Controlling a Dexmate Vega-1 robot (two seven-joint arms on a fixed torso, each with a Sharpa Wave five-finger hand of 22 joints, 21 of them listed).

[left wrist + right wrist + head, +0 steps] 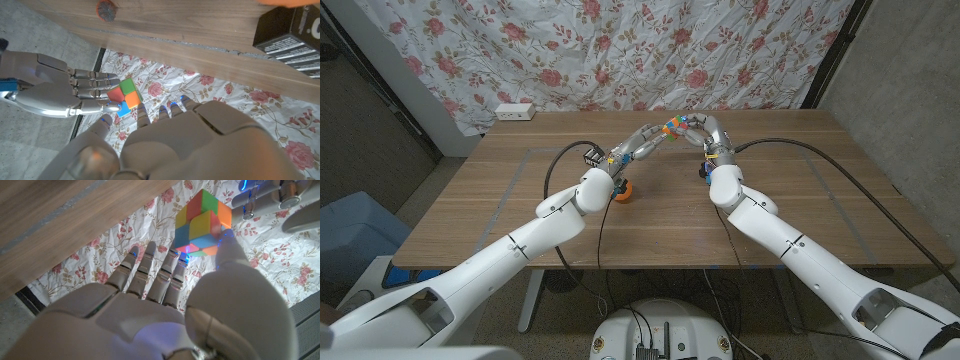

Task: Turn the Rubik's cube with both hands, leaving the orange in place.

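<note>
Head view first: the cube (672, 127) is held up above the far middle of the surface (800, 200), between the two hands. It is reached for from the left by the left hand (638, 143) and gripped from the right by the right hand (706, 131), whose fingers are arched over it. Seen from the left wrist, the cube (123, 97) shows green, red, orange and blue squares and is pinched at the fingertips of the right hand (50, 90), with the left hand (200, 145) low in the foreground reaching up at it. From the right wrist, the cube (202, 223) is shown with orange, green and yellow faces, the thumb of the right hand (165, 310) pressed against its edge. Below the left wrist, the orange (624, 190) is seen resting on the surface, well apart from the cube. Behind everything, a floral curtain (620, 50) is hung.
</note>
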